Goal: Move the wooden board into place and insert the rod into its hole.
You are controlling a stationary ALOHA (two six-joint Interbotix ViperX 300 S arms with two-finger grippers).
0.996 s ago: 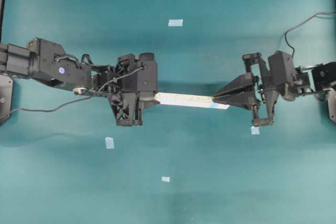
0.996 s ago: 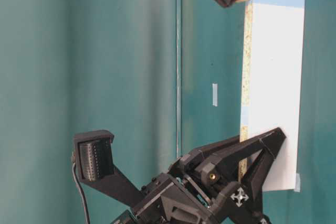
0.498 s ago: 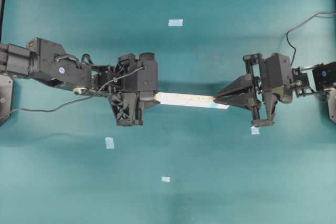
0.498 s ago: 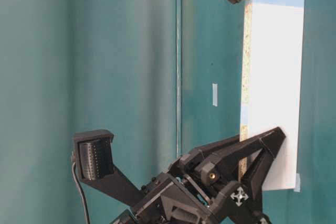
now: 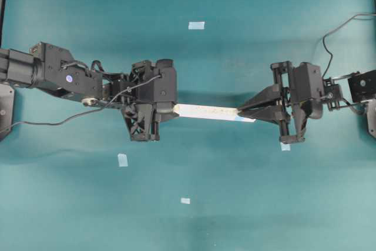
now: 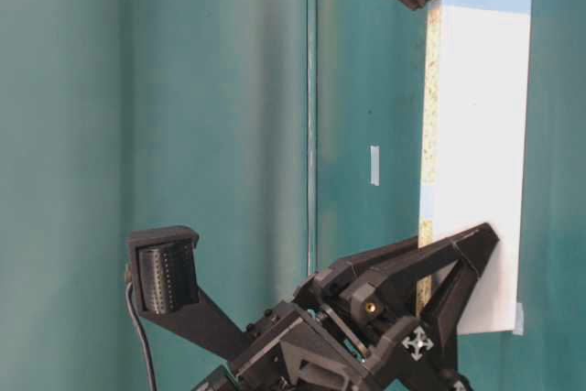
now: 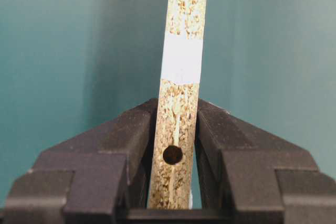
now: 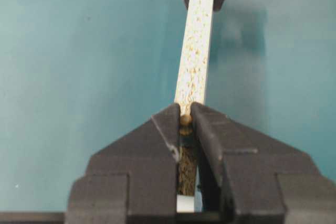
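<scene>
Two grippers meet on the wooden board (image 5: 207, 111), which spans the gap between them over the teal desk (image 5: 235, 204) in the overhead view. The left gripper (image 7: 176, 129) is closed on one end of the board: in its wrist view both black fingers (image 7: 131, 135) press against the speckled edge on either side, with the hole (image 7: 172, 155) showing as a dark round dot between them and a pale band (image 7: 181, 61) wrapped round the board farther out. The right gripper (image 8: 184, 116) sits at the board's opposite end, its fingers (image 8: 165, 129) drawn close together around a small tan rounded tip that appears to be the rod (image 8: 185, 119), touching the end of the board's edge; whether the rod is held firmly cannot be told. In the overhead view the right gripper's tips overlap the board's end with the light-blue patch (image 5: 242, 119). The table-level view shows the board's broad white face (image 6: 481, 162) with a blue stripe near the far end, and the left gripper clamped at the near end. Small pale-blue tape squares (image 5: 196, 26) lie scattered on the desk, well apart from the board.
</scene>
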